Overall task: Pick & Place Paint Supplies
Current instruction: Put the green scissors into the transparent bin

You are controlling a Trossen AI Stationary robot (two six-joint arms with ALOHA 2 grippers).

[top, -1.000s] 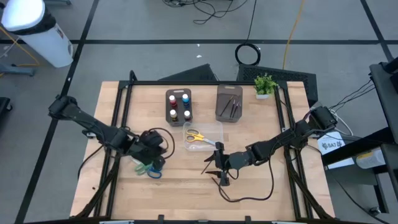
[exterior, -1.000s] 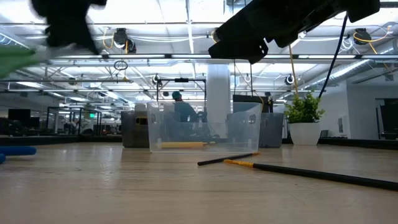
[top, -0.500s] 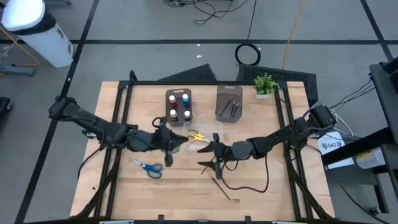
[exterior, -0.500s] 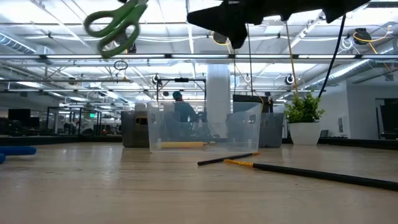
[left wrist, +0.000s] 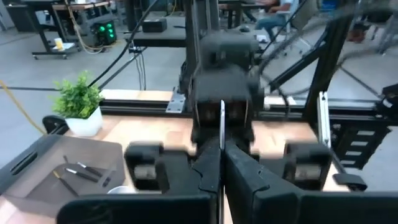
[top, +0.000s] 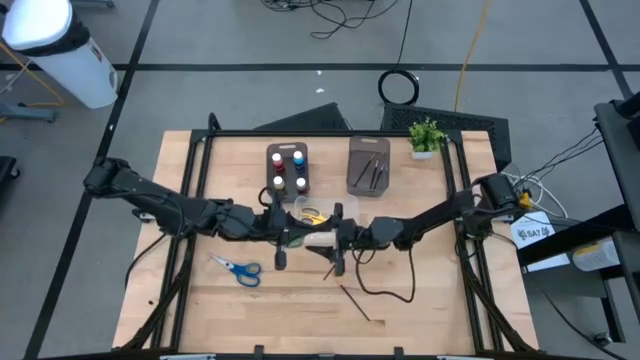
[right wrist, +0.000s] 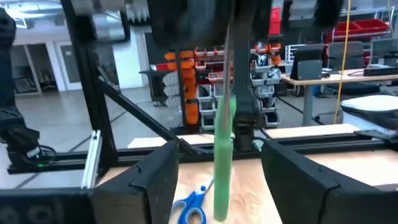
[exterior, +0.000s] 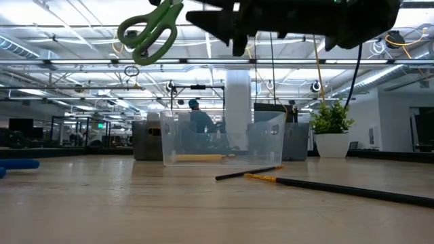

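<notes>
Left gripper is positioned at the near left edge of the clear plastic box, above the table. Its fingers are pressed nearly together on the blades of the green-handled scissors. In the low view the scissors hang well above the tabletop with the handle loops toward the near side. In the right wrist view the same scissors appear edge-on as a green vertical strip, held by the opposing arm.

Right gripper faces the left gripper across the front of the box, close to it. Its fingers stand partly open, facing the green scissors handle.

Blue-handled scissors lie flat on the wooden table, near the left arm and well apart from the box. Yellow-handled scissors lie inside the clear box. Two thin dark brushes lie loose on the table in front of the box: one just in front of it, the other farther toward the near edge; the low view shows a yellow band on the second one.

The dark grey tray behind the box holds four small paint bottles with red, blue and pale caps. The second grey tray beside it holds several brushes. A small green potted plant stands at the far right corner.

No legible brand, label or writing on any task item.
</notes>
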